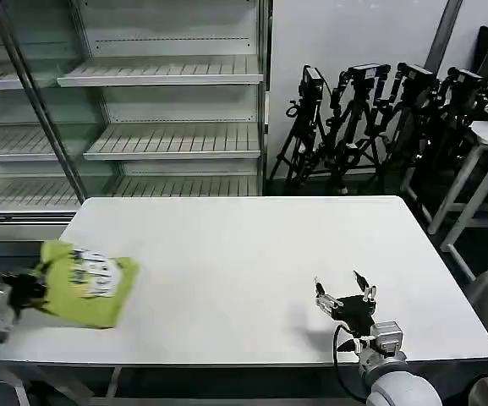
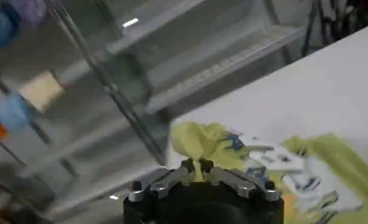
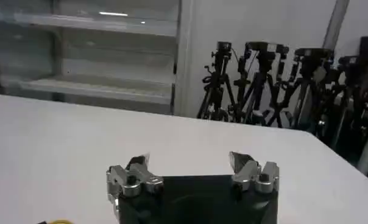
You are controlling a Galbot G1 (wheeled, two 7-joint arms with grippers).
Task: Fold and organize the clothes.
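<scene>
A: What is seen at the left of the counter [image 1: 244,254]?

B: The T-shirt [image 1: 87,283] is found folded at the counter's left edge, its white print turned up. A fold of it is pinched by the left gripper [image 2: 199,172], whose jaws are drawn narrow on the cloth, and part of the shirt appears to be lifted rather than laid flat.

A: How is the cloth expected to handle?

B: It is judged light, soft and limp. No shape will be kept by it, so it is likely to sag and trail from any single hold. A hem, shoulder seam or corner would be better taken than a loose middle fold, and a second hold may be needed to spread it.

A: And on the right?

B: The right gripper [image 1: 344,291] is held low over bare counter near the front edge, well apart from the shirt, with its jaws spread wide and nothing between them.

A: What cannot be made out?

B: The sleeves, collar and hems are hidden in the folds, so the shirt's layout cannot be told. The left arm is cut off at the edge of the head view, and how much cloth is caught in the jaws is hidden.
</scene>
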